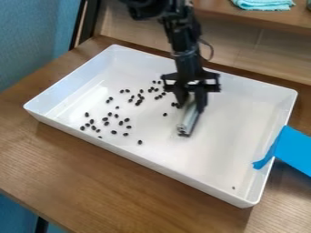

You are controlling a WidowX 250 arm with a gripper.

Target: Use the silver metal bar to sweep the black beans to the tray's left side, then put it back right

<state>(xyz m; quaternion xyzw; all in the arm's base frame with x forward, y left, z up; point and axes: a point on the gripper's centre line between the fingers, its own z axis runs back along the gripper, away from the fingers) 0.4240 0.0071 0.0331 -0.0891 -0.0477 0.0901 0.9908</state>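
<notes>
Fingers (201,101) closed around a pale tube (191,119)

Black arm (185,50) comes down from the top edge, nearly upright, its gripper (192,101) pointing down inside a white tray (234,118). The tube slants below the fingers. Black beans (105,119) lie scattered, mostly left of them in view; a blue strip (294,150) crosses the tray's wall, well right.

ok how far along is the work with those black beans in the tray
The pick-up looks done: the gripper holds a silvery cylindrical tool. In hand is the tool itself, low inside the white tray. The beans look unfinished: they lie loosely scattered, mostly on the view's left, in no single pile.
</notes>
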